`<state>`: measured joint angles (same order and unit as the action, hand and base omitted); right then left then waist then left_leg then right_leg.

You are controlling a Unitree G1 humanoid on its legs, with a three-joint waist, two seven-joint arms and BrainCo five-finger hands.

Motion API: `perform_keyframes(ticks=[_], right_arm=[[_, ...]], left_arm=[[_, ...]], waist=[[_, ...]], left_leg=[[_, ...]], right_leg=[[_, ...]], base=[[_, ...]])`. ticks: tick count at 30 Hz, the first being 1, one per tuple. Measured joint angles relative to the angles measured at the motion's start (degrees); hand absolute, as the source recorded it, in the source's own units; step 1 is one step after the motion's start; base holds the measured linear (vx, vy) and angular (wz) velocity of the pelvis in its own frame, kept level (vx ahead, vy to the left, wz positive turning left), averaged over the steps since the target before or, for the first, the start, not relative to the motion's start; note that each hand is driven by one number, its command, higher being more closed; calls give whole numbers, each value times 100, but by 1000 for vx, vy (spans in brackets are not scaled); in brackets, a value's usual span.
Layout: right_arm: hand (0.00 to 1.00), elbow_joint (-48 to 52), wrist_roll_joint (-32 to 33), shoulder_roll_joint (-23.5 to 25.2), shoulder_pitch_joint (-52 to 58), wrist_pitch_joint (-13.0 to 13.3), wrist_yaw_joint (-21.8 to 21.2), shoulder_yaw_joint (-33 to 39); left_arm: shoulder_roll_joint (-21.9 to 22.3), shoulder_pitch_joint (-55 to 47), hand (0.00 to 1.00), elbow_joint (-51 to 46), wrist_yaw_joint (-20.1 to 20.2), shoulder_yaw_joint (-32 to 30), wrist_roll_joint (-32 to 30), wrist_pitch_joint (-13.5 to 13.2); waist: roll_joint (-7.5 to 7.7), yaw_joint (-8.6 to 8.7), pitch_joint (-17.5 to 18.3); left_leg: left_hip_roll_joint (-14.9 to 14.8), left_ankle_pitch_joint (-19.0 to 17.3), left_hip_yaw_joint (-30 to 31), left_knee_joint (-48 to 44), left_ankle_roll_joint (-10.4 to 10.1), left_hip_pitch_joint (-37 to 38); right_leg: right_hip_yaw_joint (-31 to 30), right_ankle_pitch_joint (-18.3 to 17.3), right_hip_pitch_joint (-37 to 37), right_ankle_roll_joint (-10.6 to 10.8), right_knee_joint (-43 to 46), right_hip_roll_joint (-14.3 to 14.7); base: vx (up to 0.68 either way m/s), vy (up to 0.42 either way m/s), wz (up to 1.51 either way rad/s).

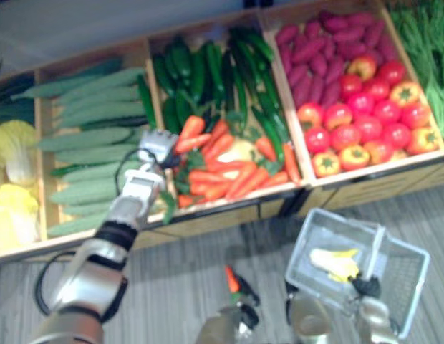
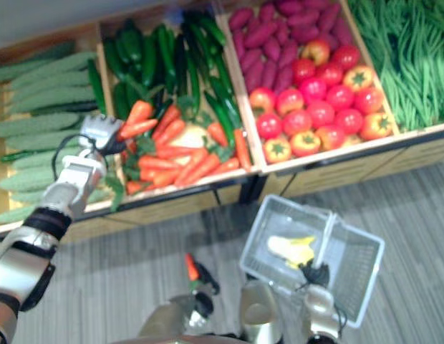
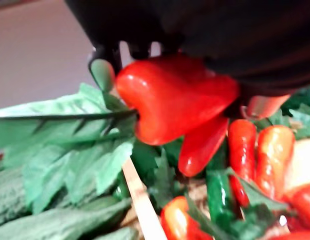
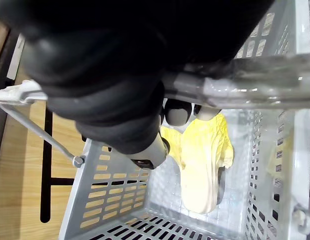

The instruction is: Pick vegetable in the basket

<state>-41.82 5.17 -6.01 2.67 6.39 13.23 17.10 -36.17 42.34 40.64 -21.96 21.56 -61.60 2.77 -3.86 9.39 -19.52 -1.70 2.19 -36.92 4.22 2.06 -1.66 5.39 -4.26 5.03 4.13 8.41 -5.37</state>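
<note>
At the carrot compartment of the wooden display shelf (image 1: 365,179), the left hand (image 1: 156,147) is positioned over the compartment's left edge, next to the divider. Its fingers are closed around two orange-red carrots (image 3: 175,100), which are held against the underside of the hand and project toward the robot's right. The left wrist view shows green leaves and the other carrots (image 1: 229,175) directly beneath the held ones; whether these are lifted clear of them cannot be determined. Adjacent compartments hold the following: pale green gourds (image 1: 93,143) to the left, dark green cucumbers (image 1: 190,72) behind the carrots, purple sweet potatoes (image 1: 315,57) and red tomatoes (image 1: 365,122) to the right, and green beans (image 1: 430,50) at the far right. The right hand (image 4: 110,90) is low and to the robot's right, in front of the shelf and above the grey floor (image 1: 208,258). Its fingers are wrapped around the bar handle (image 4: 245,90) of a pale perforated plastic basket (image 4: 275,165), which hangs below the hand. One yellow cabbage (image 4: 202,160) lies on the basket bottom. The held carrots are at the shelf, well apart from the basket.
</note>
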Motion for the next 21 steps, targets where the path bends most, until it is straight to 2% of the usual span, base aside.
perform_keyframes(ticks=[4, 7, 8, 9, 10, 11, 12, 13, 14, 15, 16, 17, 18, 19, 20, 21], right_arm=[[100, -89, 2, 54, 134, -2, -2, 55], [100, 2, 33, 88, 210, -10, -2, 55], [100, 91, 40, 117, 193, -13, -2, 38], [100, 113, 39, 122, 157, -14, -4, 30], [100, 142, 41, 124, 67, -18, 12, -36], [100, 189, 35, 113, 8, -28, 53, -73], [100, 250, 32, 39, -12, -54, 48, -210], [100, 327, -79, 38, -15, -72, 6, -492], [100, 340, -83, 45, -15, -74, 3, -555], [100, 410, -151, 63, -4, -103, -19, -711], [100, 572, -273, 78, 77, -144, -51, -842], [100, 656, -294, 82, 119, -159, -83, -889], [100, 862, -305, 105, 201, -210, -132, -926], [100, 1063, -330, 153, 265, -257, -136, -930], [100, 1165, -371, 164, 317, -266, -136, -966], [100, 1318, -477, 146, 408, -272, -171, -1095]], left_arm=[[2, -2, 100, -56, -23, -7, 0, 42], [45, -186, 100, -490, -62, -47, 12, 122], [119, -411, 100, -691, -105, -129, 53, 150], [213, -635, 100, -863, -128, -216, 63, 160], [283, -1017, 100, -1232, -173, -361, 91, 143], [320, -1336, 100, -1530, -190, -480, 211, 105], [395, -1714, 100, -1871, -201, -663, 288, 92], [595, -2367, 100, -2373, -194, -988, 320, 33], [654, -2483, 100, -2468, -194, -1045, 339, 23], [991, -2880, 100, -2747, -184, -1159, 531, -31], [1403, -3232, 100, -2953, -182, -1174, 596, -112], [1615, -3383, 100, -3007, -182, -1147, 678, -171], [2006, -3614, 100, -3025, -180, -1040, 737, -284], [2304, -3774, 100, -3024, -165, -901, 754, -377], [2412, -3823, 100, -3023, -149, -828, 756, -422], [2582, -3939, 100, -3019, -131, -741, 779, -517]], waist=[[81, 7, 199], [112, 59, 265], [121, 37, 268], [114, 5, 285], [130, -92, 313], [175, -176, 341], [250, -247, 381], [399, -359, 487], [416, -367, 501], [420, -371, 511], [413, -372, 517], [390, -362, 531], [338, -345, 564], [293, -312, 590], [288, -317, 591], [286, -329, 593]], left_leg=[[22, 21, 3, 74, 5, 81], [22, 17, -44, 72, 0, 111], [-20, -2, -217, 66, -1, 179], [-73, -44, -421, 25, 24, 209], [-186, -174, -785, -104, 152, 210], [-258, -270, -1019, -172, 171, 233], [-317, -369, -1299, -255, 141, 272], [-466, -407, -1731, -511, 1, 319], [-512, -429, -1822, -579, -32, 330], [-707, -469, -2101, -793, -94, 412], [-898, -552, -2321, -1013, -209, 523], [-1008, -594, -2424, -1124, -273, 590], [-1212, -682, -2593, -1354, -395, 690], [-1513, -804, -2691, -1773, -446, 723], [-1687, -868, -2669, -2048, -405, 722], [-2021, -920, -2467, -2613, -301, 711]], right_leg=[[4, 0, -66, 0, -31, 3], [-62, 0, -39, 0, -22, 5], [9, -68, -5, -76, -8, -18], [617, -268, 31, -396, 140, -214], [1858, -449, 86, -704, 635, -661], [2695, -528, 96, -828, 938, -1060], [3370, -545, 76, -856, 1096, -1365], [3683, -242, 40, -586, 925, -1448], [3651, -167, 44, -467, 853, -1414], [3345, -12, 40, -272, 658, -1175], [3129, 10, 22, -240, 601, -1023], [3015, 10, 20, -240, 580, -939], [2825, 8, 34, -242, 559, -766], [2599, -34, 75, -301, 550, -610], [2496, -62, 84, -345, 539, -534], [2216, -105, 86, -411, 490, -339]], base=[[0, 0, 0], [-2, 2, -12], [-16, 0, -56], [-32, 33, -106], [-43, 52, -128], [-44, 58, -152], [-13, 4, -186], [18, -48, -156], [77, -146, -153], [113, -206, -115], [123, -211, -122], [159, -231, -118], [128, -191, -111], [120, -186, -108], [42, -183, -113], [20, -196, -131]])
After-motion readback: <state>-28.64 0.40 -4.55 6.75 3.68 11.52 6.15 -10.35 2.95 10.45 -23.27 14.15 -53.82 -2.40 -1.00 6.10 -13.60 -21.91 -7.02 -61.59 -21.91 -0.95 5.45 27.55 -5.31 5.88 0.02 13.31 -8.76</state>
